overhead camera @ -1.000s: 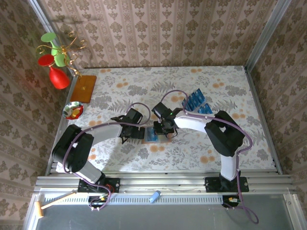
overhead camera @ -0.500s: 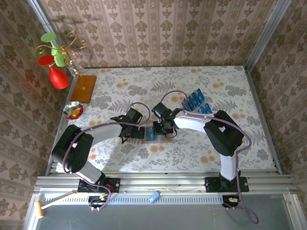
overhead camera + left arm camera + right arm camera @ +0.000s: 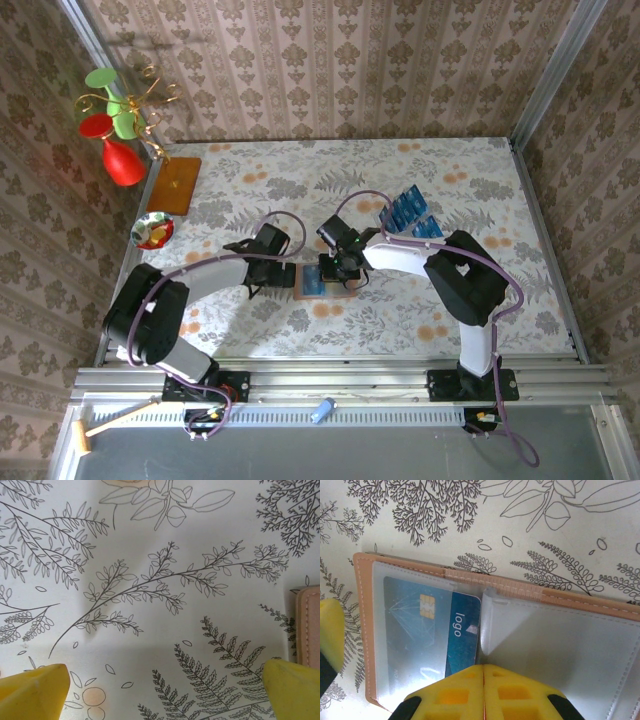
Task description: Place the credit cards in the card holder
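Note:
The card holder (image 3: 312, 280) lies open on the flowered cloth, tan edge (image 3: 362, 630) around clear sleeves. One blue credit card (image 3: 462, 630) with a gold chip sits partly inside the left sleeve, its "logo" end sticking out. My right gripper (image 3: 483, 672) is shut, its tips pressed together just at the card's near right corner, over the fold; nothing shows between them. My left gripper (image 3: 165, 695) is open over bare cloth, and the holder's edge (image 3: 308, 627) lies by its right finger. More credit cards (image 3: 404, 210) lie fanned at the back right.
An orange-brown wooden board (image 3: 177, 184) and a small bowl (image 3: 153, 230) sit at the table's left edge. A stand with red and green glasses (image 3: 118, 130) rises at the back left corner. Metal rails frame the table.
My left gripper has drawn back a little to the left, away from the holder. The right gripper has stayed shut over the holder's middle.

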Robot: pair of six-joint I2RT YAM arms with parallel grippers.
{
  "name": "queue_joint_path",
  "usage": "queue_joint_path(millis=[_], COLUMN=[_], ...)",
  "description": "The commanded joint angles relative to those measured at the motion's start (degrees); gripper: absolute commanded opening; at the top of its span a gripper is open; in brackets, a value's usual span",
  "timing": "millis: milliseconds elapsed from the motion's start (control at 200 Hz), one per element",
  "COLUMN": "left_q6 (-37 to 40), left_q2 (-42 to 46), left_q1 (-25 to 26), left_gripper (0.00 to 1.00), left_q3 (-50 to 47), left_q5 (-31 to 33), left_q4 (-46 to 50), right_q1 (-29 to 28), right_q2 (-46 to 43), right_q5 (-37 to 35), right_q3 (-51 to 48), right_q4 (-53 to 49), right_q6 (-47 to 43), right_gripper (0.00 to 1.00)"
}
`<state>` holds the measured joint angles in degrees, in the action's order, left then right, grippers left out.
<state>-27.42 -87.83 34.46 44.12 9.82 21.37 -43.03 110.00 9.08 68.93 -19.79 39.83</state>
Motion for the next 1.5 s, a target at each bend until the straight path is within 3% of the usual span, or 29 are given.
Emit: queue_joint_path(millis=[0,660,1095,1495], left_q6=[0.3,-0.6,0.4,1.1], left_q2=[-1.5,-3.4,2.6,-1.0], left_q1=[0.4,1.9,-2.0,-2.6], left_gripper=[1.00,1.00,1.00,1.00], left_q3=[-0.3,-1.5,-0.2,0.4], left_q5=[-1.1,-2.0,-1.3,-1.5], left_q4=[0.1,-2.1,1.6,0.7], right_q1=[-0.4,-2.3,-0.1,0.8], right_q2=[-0.3,2.2,-4.5,-0.8], right_q5=[0.9,5.4,1.8,1.3], right_q3=[-0.9,0.7,-1.1,1.6], right_q4=[-0.1,3.0,0.3,-0.9], right_q6=[1.3,3.7,2.1,1.1], right_gripper=[0.10,0.09,0.10,0.09])
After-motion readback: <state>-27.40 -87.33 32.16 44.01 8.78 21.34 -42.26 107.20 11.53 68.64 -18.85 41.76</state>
